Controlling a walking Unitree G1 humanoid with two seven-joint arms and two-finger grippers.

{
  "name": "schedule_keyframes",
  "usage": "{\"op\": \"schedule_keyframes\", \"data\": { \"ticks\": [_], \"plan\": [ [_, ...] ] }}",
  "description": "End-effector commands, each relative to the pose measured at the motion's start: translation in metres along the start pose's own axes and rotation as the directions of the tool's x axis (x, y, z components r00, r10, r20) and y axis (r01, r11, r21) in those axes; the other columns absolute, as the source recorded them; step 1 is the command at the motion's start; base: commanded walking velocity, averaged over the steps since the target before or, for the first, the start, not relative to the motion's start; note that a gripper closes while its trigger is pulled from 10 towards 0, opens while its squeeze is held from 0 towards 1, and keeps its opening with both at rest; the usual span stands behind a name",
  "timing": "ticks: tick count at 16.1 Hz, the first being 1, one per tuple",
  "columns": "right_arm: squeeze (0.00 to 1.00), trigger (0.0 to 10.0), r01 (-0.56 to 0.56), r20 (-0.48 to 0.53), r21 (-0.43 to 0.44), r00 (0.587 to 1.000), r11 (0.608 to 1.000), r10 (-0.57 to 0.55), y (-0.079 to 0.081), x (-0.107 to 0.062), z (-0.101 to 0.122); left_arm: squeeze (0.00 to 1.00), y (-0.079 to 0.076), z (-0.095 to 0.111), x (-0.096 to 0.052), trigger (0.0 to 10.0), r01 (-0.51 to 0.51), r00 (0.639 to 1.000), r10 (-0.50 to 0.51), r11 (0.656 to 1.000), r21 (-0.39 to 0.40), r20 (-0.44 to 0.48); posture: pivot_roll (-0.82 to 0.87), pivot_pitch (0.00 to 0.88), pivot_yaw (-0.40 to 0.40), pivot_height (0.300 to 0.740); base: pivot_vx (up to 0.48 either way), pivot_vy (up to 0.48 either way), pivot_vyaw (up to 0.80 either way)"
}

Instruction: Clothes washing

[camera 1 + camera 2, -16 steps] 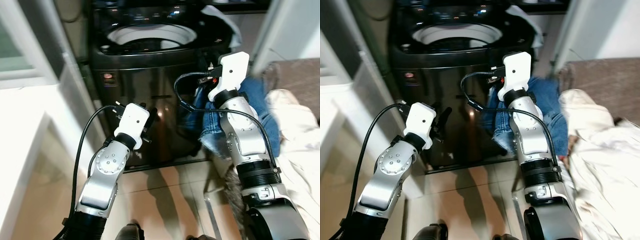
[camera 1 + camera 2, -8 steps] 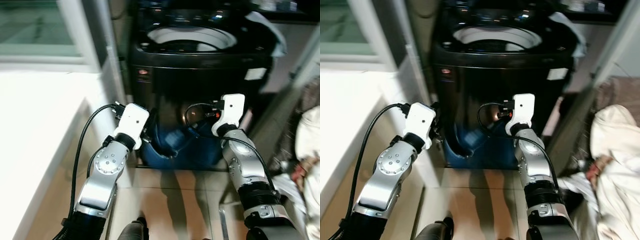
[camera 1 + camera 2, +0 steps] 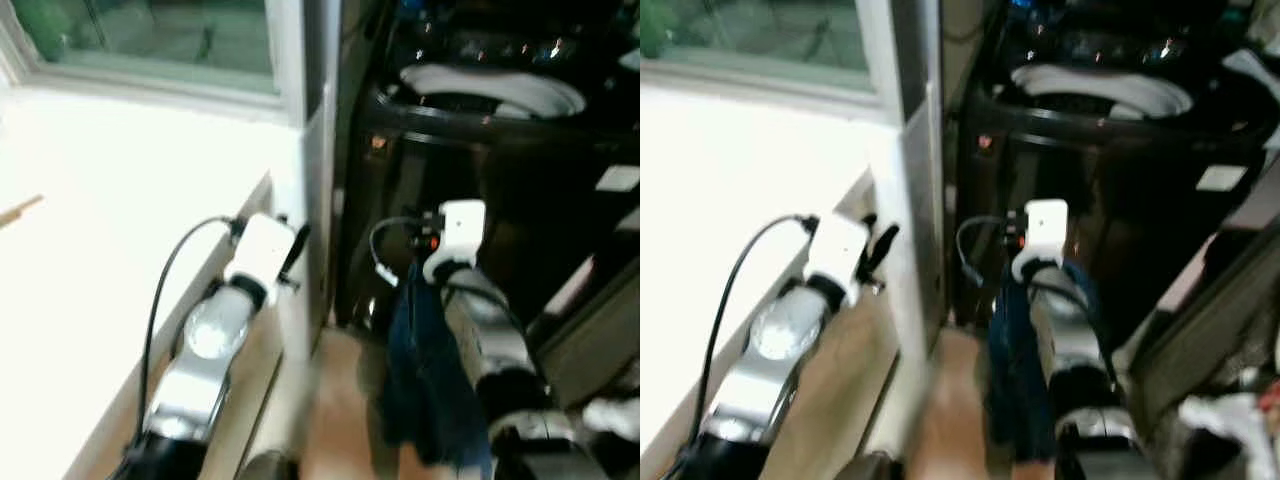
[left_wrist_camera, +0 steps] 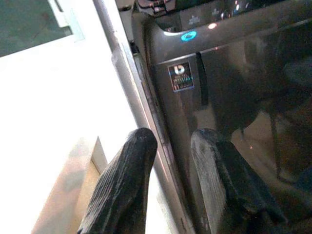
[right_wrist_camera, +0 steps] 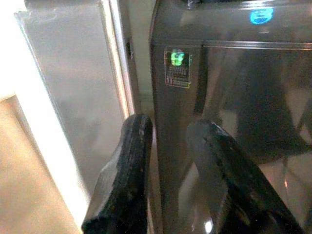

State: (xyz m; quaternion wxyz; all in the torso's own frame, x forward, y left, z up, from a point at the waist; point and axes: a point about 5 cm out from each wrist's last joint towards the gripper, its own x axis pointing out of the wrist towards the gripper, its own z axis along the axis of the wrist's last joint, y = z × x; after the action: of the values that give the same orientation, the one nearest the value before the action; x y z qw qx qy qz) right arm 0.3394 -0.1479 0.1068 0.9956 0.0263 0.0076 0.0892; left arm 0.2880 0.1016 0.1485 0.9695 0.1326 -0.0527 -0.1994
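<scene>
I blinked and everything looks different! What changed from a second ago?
The robot turned, so the whole view swung; the washing machine itself did not move. The blue jeans, a second ago lying bunched behind the right arm, now hang down along that arm. Same as before: the left gripper and right gripper are open and empty, pointing at the machine's dark front.
</scene>
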Motion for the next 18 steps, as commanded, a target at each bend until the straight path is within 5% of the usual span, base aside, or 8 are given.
{"op": "schedule_keyframes", "data": {
  "ticks": [1,2,3,4,7,9,13,18],
  "plan": [
    [0.0,0.0,0.012,0.005,0.005,1.0,1.0,-0.012,-0.002,0.003,0.002,0.0,0.0,-0.001,-0.001,10.0,-0.004,1.0,0.004,1.0,0.016,-0.009,-0.01,0.045,0.019,0.74,0.0,0.0,0.56],
    [0.0,0.0,0.039,-0.044,-0.014,0.998,0.999,-0.039,-0.006,0.001,-0.007,0.0,0.0,-0.004,0.0,10.0,-0.013,1.0,0.013,1.0,0.005,-0.022,-0.01,0.042,0.017,0.74,0.0,0.0,0.0],
    [0.0,9.3,0.065,-0.083,-0.022,0.994,0.998,-0.066,-0.01,-0.001,-0.014,0.0,0.0,-0.006,0.001,10.0,-0.022,0.999,0.022,1.0,0.001,-0.03,-0.01,0.042,0.017,0.74,0.0,0.0,0.0],
    [0.0,10.0,0.11,-0.121,-0.046,0.986,0.993,-0.115,-0.018,-0.005,-0.023,0.0,-0.002,-0.011,0.003,10.0,-0.024,0.998,0.023,1.0,-0.02,-0.057,-0.01,0.042,0.017,0.74,0.0,0.0,0.0],
    [0.0,10.0,0.291,-0.144,-0.183,0.937,0.939,-0.318,-0.045,-0.024,-0.04,0.0,-0.006,-0.015,0.004,10.0,0.035,0.998,-0.035,0.999,-0.002,-0.05,-0.01,0.038,0.016,0.74,0.0,0.0,0.0],
    [0.0,10.0,0.3,-0.149,-0.234,0.929,0.925,-0.339,-0.049,-0.031,-0.046,0.0,-0.006,-0.019,0.003,10.0,0.047,0.997,-0.046,0.999,0.007,-0.064,-0.02,0.032,0.02,0.74,0.0,0.0,0.0],
    [0.0,10.0,0.279,-0.16,-0.238,0.934,0.93,-0.321,-0.043,-0.029,-0.05,0.0,-0.008,-0.022,0.005,10.0,0.057,0.996,-0.057,0.998,0.006,-0.065,-0.03,0.031,0.024,0.74,0.0,0.0,-0.67],
    [0.0,10.0,0.185,-0.191,-0.212,0.955,0.96,-0.226,-0.028,-0.019,-0.051,0.0,0.006,-0.055,0.001,10.0,-0.033,0.982,0.036,0.999,0.02,-0.184,-0.02,0.042,0.018,0.74,0.0,0.0,0.0]
  ]
}}
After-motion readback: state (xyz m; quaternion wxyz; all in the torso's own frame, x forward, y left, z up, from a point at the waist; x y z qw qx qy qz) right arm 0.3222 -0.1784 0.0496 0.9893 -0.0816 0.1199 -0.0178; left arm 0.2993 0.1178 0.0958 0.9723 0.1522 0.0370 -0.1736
